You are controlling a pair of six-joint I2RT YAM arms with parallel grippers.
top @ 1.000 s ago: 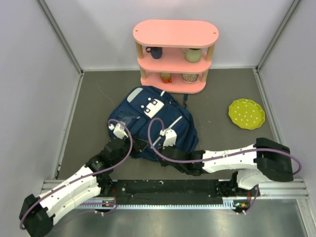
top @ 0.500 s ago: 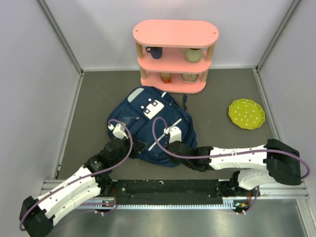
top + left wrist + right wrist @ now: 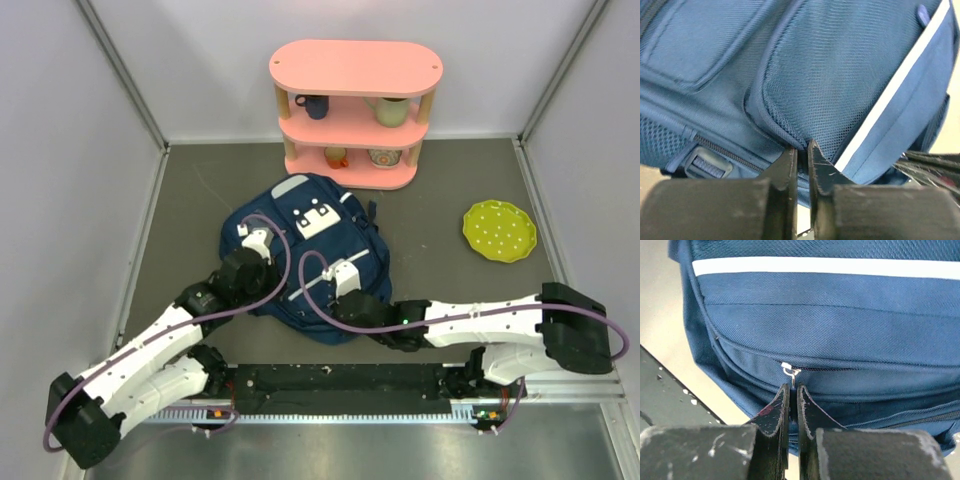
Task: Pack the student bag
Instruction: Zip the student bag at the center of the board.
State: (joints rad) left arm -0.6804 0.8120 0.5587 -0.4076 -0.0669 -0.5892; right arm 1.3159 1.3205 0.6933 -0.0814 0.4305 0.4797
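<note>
Navy fabric student bag (image 3: 350, 240) lies flat on the grey table (image 3: 440, 270), mid-table, just in front of the pink shelf (image 3: 355, 68), white patch (image 3: 315, 218) facing up. Green dotted plate (image 3: 499, 230) sits well apart, off to the right. My left gripper (image 3: 801, 150) is on the bag's left side, fingers closed and pinching the piped edge of a mesh pocket (image 3: 840, 80); a grey buckle (image 3: 707, 164) sits just beside it. My right gripper (image 3: 792, 390) is at the bag's near edge, fingers pressed together right under a silver zipper pull (image 3: 790, 371); I can't tell if the pull itself is caught. White stripe (image 3: 840, 266) runs across above that zipper.
</note>
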